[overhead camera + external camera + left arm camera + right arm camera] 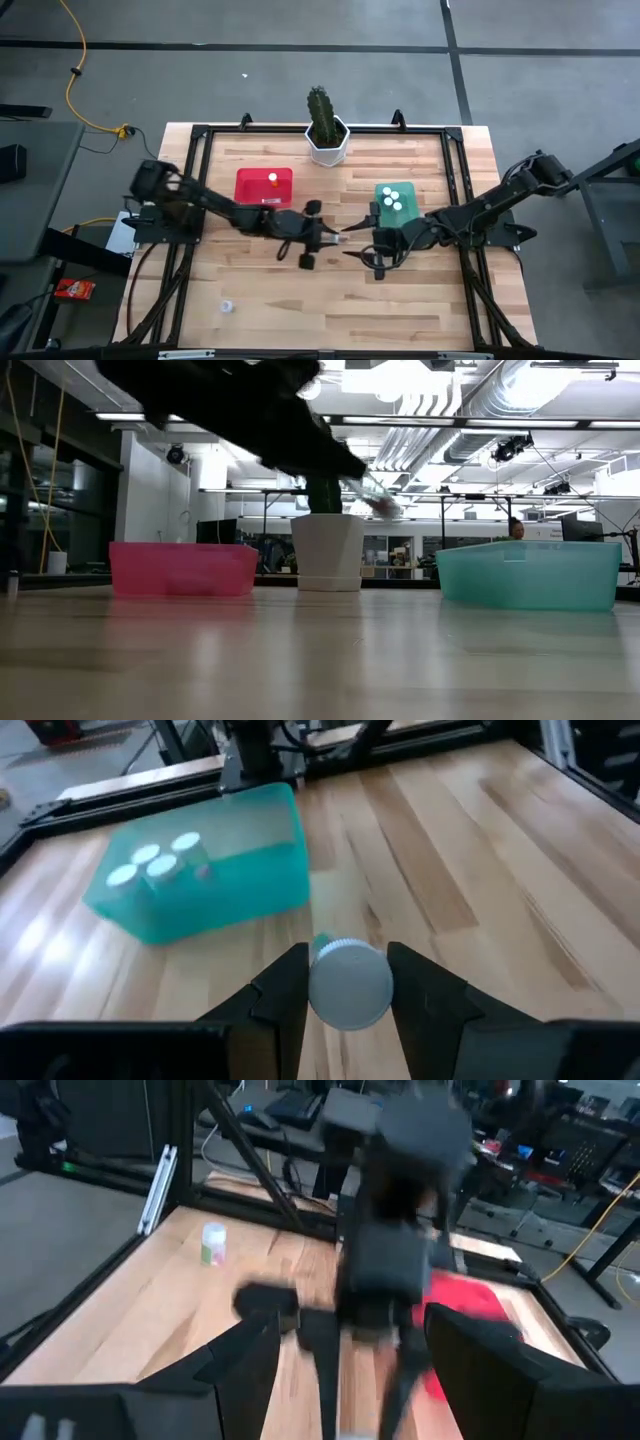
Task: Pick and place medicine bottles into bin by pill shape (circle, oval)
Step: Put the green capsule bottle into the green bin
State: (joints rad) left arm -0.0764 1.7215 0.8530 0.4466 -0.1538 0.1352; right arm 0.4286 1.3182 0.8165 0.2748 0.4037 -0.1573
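My left gripper (336, 238) is at the table's middle, shut on a small bottle with a white cap (350, 982), near the teal bin (396, 200). The teal bin holds four white-capped bottles (160, 863). The red bin (264, 186) holds one bottle with orange on it (272, 180). One more bottle (227, 306) stands on the table at the near left; it also shows in the right wrist view (213, 1243). My right gripper (362, 244) is open and empty, facing the left gripper from the right. My left gripper pinches the bottle between its two fingers at the cap's sides (318, 982). The cap faces back toward the wrist and the body points forward along the fingers. The fingers slant toward the table's right, and the bottle (380, 502) is lifted clear of the table.
A white hexagonal pot with a cactus (326, 140) stands at the far middle between the two bins. Black frame rails (200, 140) run along the table's edges. Bare wood lies along the near side.
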